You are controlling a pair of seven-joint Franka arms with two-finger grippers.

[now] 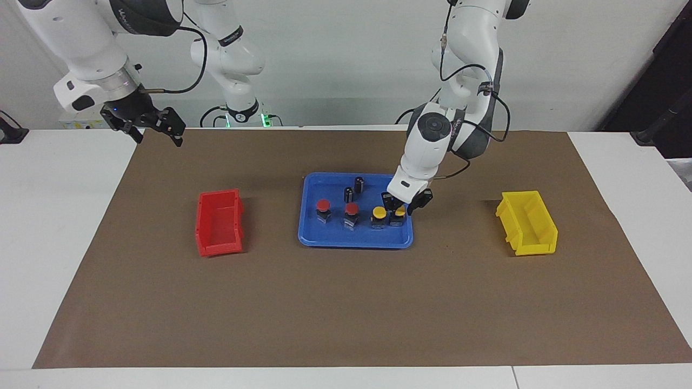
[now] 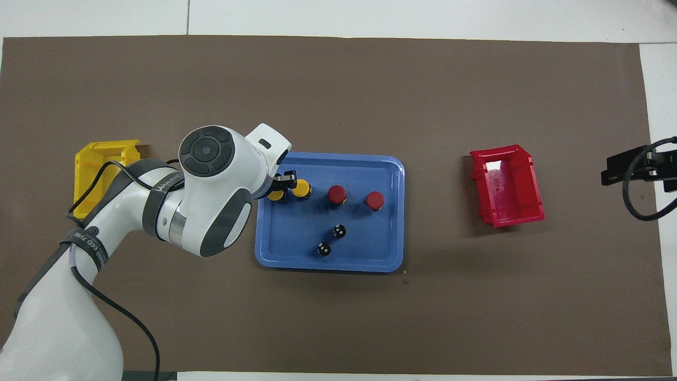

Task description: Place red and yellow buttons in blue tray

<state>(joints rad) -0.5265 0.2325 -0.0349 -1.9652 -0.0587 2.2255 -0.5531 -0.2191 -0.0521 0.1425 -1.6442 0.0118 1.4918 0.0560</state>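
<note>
Right gripper: up near the middle of the mat's edge at its own end, jaws spread, nothing in them. This arm waits.

Red bin: on the mat toward the right arm's end, well apart from the tray. Leave it.

Tray: mid-table. In it, one row: two red buttons, then a yellow button, all upright on their black bodies. Two cylinders stand nearer to the robots than that row. They have no coloured caps, so they are not yours.

Second yellow button: at the row's end toward the left arm, just beside the first yellow one and inside the rim. It looks to be down on the tray floor.

Left gripper: right over that second yellow button, close on it. You cannot tell from either view whether it pinches the cap or has let go.

Yellow bin: toward the left arm's end, well apart from the tray.

Handling, as a judgement: these buttons look light, hard and small. The round cap is likely smooth and sprung, so take the square black body across its flat sides, low down. They are top-heavy, so lift off straight up or you may tip this one into its neighbour.

All four coloured buttons now sit in the tray, so only the release and retreat seem left.
</note>
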